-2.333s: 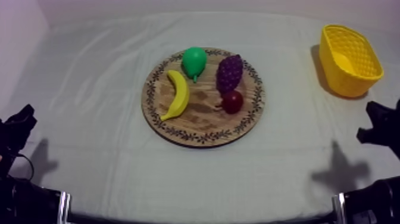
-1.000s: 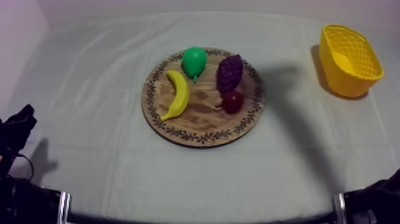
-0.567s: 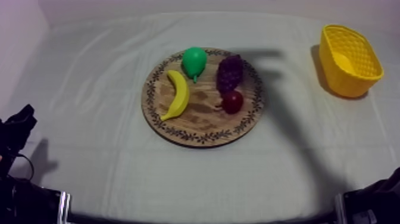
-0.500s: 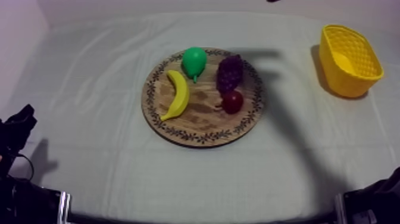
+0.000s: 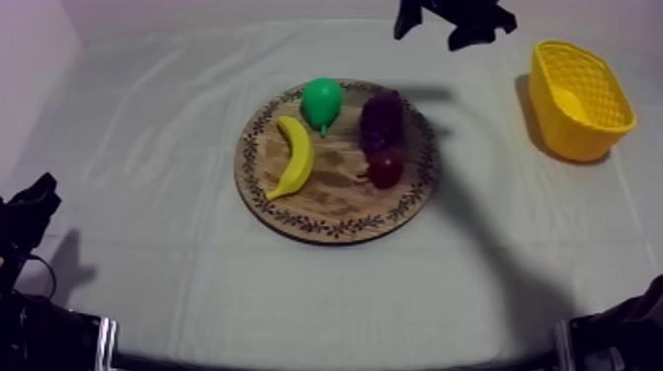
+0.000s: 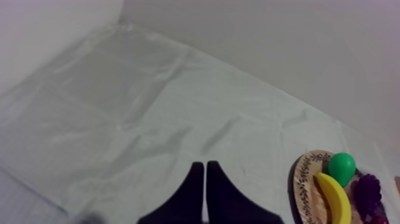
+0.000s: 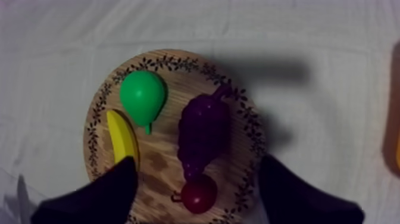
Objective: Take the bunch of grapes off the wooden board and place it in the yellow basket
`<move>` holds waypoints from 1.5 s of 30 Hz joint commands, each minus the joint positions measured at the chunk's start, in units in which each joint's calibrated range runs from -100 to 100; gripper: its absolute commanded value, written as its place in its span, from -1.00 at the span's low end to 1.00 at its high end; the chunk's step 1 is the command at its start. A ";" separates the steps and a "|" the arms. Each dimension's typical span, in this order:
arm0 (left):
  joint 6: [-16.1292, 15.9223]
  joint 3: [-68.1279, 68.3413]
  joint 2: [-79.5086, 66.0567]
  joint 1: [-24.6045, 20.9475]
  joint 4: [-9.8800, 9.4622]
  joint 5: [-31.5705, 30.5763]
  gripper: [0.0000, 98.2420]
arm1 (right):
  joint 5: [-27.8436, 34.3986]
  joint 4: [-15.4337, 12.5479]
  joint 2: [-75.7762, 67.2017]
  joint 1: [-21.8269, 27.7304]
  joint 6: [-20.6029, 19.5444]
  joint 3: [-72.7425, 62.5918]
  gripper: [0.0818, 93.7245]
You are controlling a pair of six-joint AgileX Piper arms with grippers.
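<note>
The purple bunch of grapes [image 5: 381, 118] lies on the right half of the round wooden board [image 5: 331, 197], just behind the small red fruit [image 5: 385, 168]. My right gripper [image 5: 431, 32] hangs high over the far side of the table, beyond the board and left of the yellow basket [image 5: 580, 97]. In the right wrist view its fingers stand wide apart, open [image 7: 197, 162], looking straight down on the grapes [image 7: 202, 134]. My left gripper [image 5: 33, 204] rests low at the left, and its fingers lie together as a wedge [image 6: 205, 167], shut on nothing.
A green pear [image 5: 322, 101] and a banana [image 5: 293, 156] lie on the board's left half. The basket stands at the far right near the table's edge. The arm's shadow falls across the grapes and the cloth to the right.
My right arm rose from the lower right and now comes in at the far side above the board. Its fingers have spread apart. The left arm has not moved.
</note>
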 commanded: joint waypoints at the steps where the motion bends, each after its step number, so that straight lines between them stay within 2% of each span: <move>1: 0.00 0.00 0.05 0.00 -0.03 0.05 -1.00 | 0.11 -0.57 0.83 -0.05 -0.24 -0.86 0.64; 5: -0.02 0.00 0.05 0.00 -0.03 0.05 -1.00 | -0.38 -0.56 3.39 -0.44 -0.77 -2.34 0.72; 13: -0.05 0.00 0.05 0.00 -0.03 0.05 -1.00 | -2.53 0.18 13.21 -1.72 -1.85 -4.09 0.77; 22: -0.05 0.00 0.05 0.00 -0.03 0.05 -1.00 | -4.24 -0.27 24.48 -1.48 -1.90 -7.44 0.79; 32: -0.05 0.00 0.05 0.00 -0.03 0.05 -1.00 | -5.98 -0.10 30.18 -2.17 -2.15 -7.87 0.75; 35: -0.05 0.00 0.05 0.00 -0.03 0.05 -1.00 | -7.00 0.19 31.17 -2.32 -2.08 -7.88 0.63; 40: -0.05 0.00 0.05 0.00 -0.03 0.05 -1.00 | -7.98 1.06 31.56 -2.57 -2.20 -7.82 0.17; 45: -0.05 0.00 0.05 0.00 -0.03 0.05 -1.00 | -9.00 1.12 27.26 -2.65 -1.41 -4.01 -0.16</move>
